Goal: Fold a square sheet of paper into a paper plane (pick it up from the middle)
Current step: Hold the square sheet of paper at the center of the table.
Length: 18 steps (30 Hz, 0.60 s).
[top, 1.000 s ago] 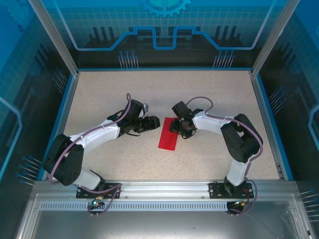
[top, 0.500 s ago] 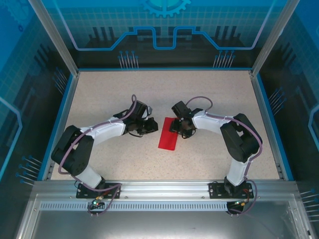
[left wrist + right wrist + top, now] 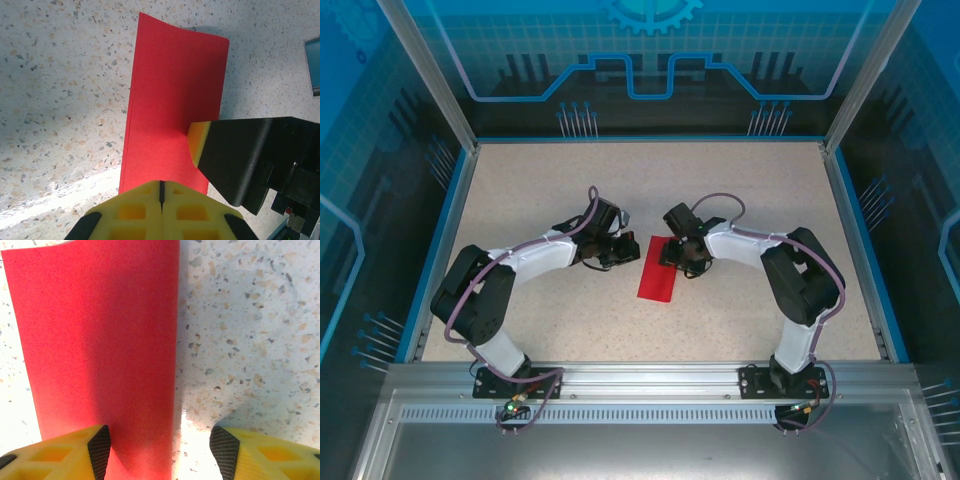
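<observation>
Red paper (image 3: 657, 270) runs lengthwise away from the bases; at its far end the left pincer (image 3: 161, 184) is together, the right pincer (image 3: 160, 445) apart, astride one long edge.

The red sheet of paper (image 3: 657, 270) is a narrow rectangular strip lying on the speckled table (image 3: 520, 200), about midway left to right. Its long sides run near to far, with the near end slanted slightly left. One short edge curls up a little.
</observation>
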Available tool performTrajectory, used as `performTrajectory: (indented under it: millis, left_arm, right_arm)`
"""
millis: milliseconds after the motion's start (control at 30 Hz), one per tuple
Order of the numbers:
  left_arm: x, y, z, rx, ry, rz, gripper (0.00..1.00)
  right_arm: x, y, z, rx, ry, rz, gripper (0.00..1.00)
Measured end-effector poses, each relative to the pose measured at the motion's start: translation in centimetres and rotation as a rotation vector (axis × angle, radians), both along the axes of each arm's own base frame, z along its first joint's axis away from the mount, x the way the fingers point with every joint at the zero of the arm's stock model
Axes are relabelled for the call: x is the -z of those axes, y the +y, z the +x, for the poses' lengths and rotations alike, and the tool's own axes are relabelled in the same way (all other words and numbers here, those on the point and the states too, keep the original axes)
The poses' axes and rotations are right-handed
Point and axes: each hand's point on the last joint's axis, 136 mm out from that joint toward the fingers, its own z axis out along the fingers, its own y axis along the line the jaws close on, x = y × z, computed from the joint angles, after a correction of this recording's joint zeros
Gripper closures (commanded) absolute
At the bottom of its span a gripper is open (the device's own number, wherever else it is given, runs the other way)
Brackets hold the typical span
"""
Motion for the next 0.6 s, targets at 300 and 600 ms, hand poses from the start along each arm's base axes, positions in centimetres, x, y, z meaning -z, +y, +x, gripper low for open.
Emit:
performTrajectory:
  millis: [300,600]
  left_arm:
    - [0.08,-0.14,-0.12,0.007,0.008,-0.007,1.0]
    - [0.84,-0.89,-0.2,0.03,0.046,-0.028,1.0]
  right_arm:
    - [0.02,0.0,-0.01,-0.001,0.0,0.0,0.39]
    - [0.16,-0.08,-0.02,0.001,0.005,-0.007,0.39]
